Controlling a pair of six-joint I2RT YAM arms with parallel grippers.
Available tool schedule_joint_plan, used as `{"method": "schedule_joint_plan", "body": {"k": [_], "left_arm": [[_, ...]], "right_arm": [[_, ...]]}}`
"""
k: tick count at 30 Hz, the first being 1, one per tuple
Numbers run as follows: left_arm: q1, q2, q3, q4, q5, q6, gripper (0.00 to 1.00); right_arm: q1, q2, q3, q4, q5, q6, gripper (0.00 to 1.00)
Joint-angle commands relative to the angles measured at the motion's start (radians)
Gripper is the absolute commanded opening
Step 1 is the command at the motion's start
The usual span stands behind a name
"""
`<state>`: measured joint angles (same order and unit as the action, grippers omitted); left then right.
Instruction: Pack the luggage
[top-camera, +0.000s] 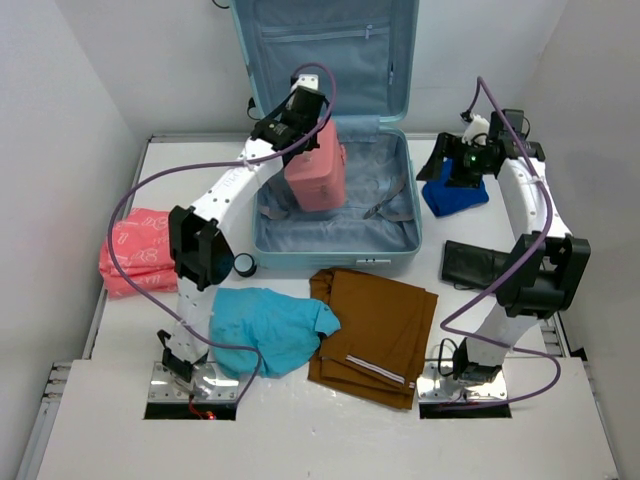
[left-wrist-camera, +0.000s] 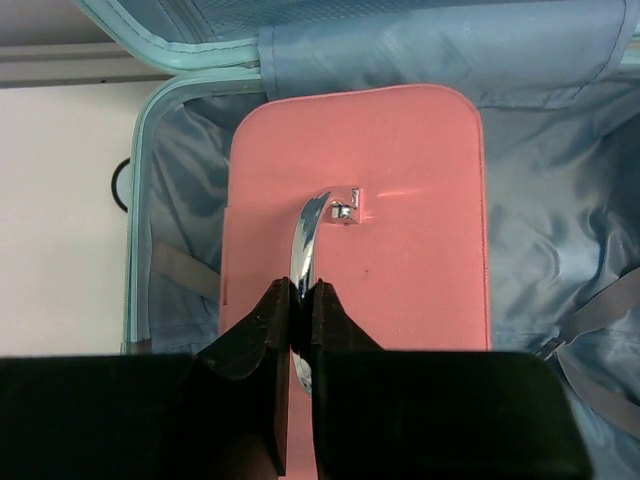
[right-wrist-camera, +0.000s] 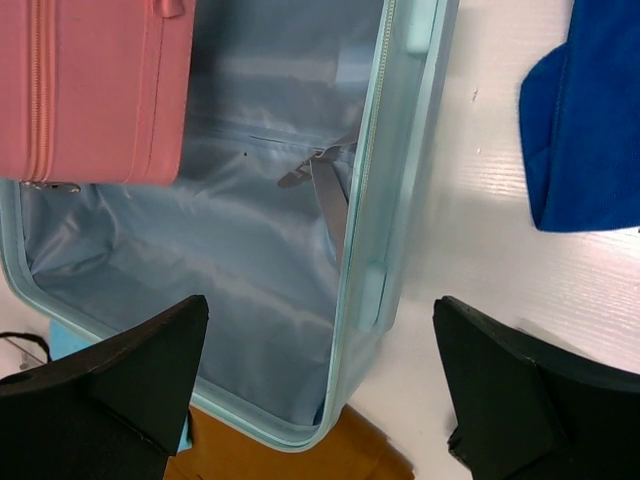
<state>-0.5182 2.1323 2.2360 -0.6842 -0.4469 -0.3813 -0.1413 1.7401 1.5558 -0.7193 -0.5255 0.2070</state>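
The left gripper (left-wrist-camera: 300, 290) was pinched narrow on the thin chrome handle (left-wrist-camera: 310, 225) of the pink case (left-wrist-camera: 400, 200), which hung upright over the left half of the luggage (top-camera: 335, 262). The luggage lay open, its lid standing up at its far side. Whether the case touched the lining could not be told.

The handle looked slick and the hold small, so the case could have swung or slipped, and let go upright it might have toppled inside the luggage. Left standing, it would likely have blocked the lid.

The right gripper (right-wrist-camera: 320, 310), spread wide and empty, hovered over the luggage's right rim, above a loose strap (right-wrist-camera: 325, 185) that could get trapped under things.

A blue cloth (top-camera: 455, 197) and black pouch (top-camera: 475, 263) lay right of the luggage, brown trousers (top-camera: 375, 335) and a teal shirt (top-camera: 265, 328) just in front of it, a pink cloth (top-camera: 135, 250) to its left, all unpacked
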Motion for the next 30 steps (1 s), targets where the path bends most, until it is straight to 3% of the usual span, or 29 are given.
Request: {"method": "schedule_joint_plan", "body": {"k": [1, 19, 24, 30], "left_arm": [[0.023, -0.018, 0.057, 0.127, -0.033, -0.033, 0.0], [0.164, 0.057, 0.085, 0.139, -0.118, -0.087, 0.0], [0.143, -0.001, -0.03, 0.267, -0.118, 0.005, 0.0], [0.057, 0.009, -0.061, 0.276, -0.217, 0.125, 0.0]], "right_arm": [[0.005, 0.006, 0.043, 0.009, -0.014, -0.001, 0.94], [0.006, 0.019, 0.043, 0.009, -0.008, -0.004, 0.94], [0.006, 0.024, 0.049, 0.003, -0.005, -0.009, 0.94], [0.008, 0.027, 0.055, 0.0, -0.008, -0.008, 0.94]]}}
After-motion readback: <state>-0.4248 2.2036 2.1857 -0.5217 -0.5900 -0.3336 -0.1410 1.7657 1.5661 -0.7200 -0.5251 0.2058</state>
